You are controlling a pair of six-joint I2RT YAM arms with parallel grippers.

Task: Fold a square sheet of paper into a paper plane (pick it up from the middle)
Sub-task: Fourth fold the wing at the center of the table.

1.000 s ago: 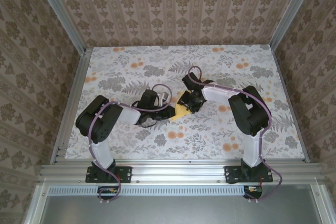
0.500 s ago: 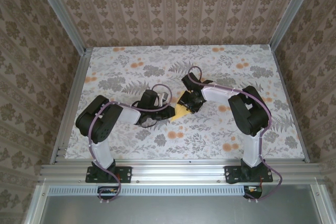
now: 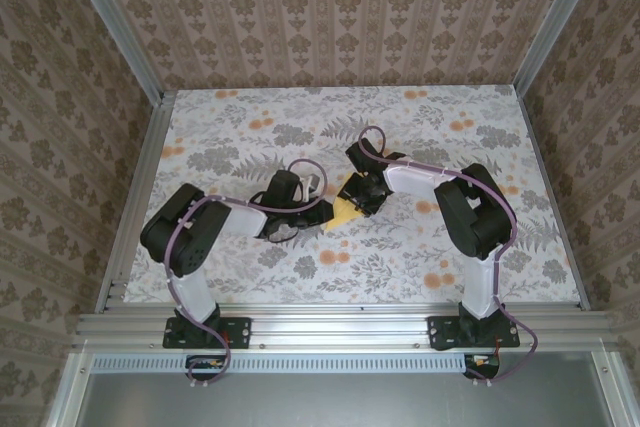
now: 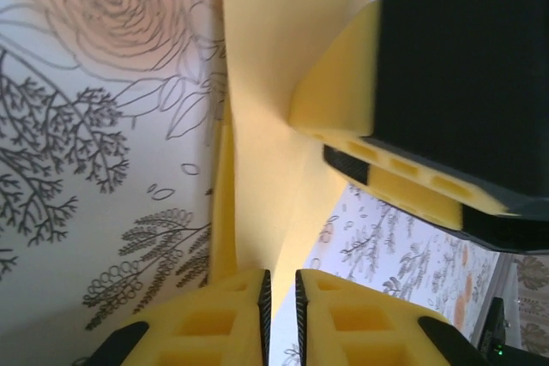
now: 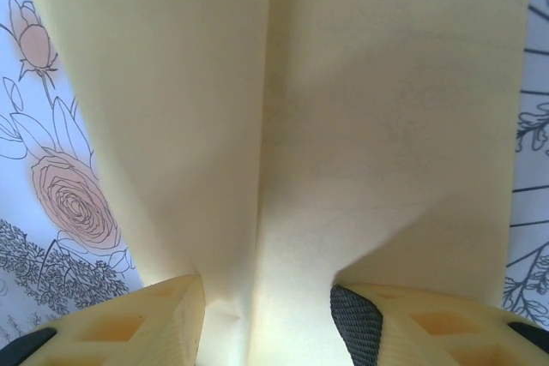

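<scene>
**Item:** square sheet of paper [image 3: 345,213], pale yellow, part-folded.
**Quantity:** one, with one crease [image 5: 264,126] showing.
**Location:** middle of the table [image 3: 430,257], between the two hands.
**Handling (judged):** very light, limp, slides easily and is quick to crumple. Take it gently by an edge or along the crease.
**Left hand [image 4: 280,302]:** one. Fingers almost pressed together at the sheet's edge; I cannot tell whether they grip it.
**Right hand [image 5: 266,319]:** one. Fingers spread, set on the sheet either side of the crease.
</scene>
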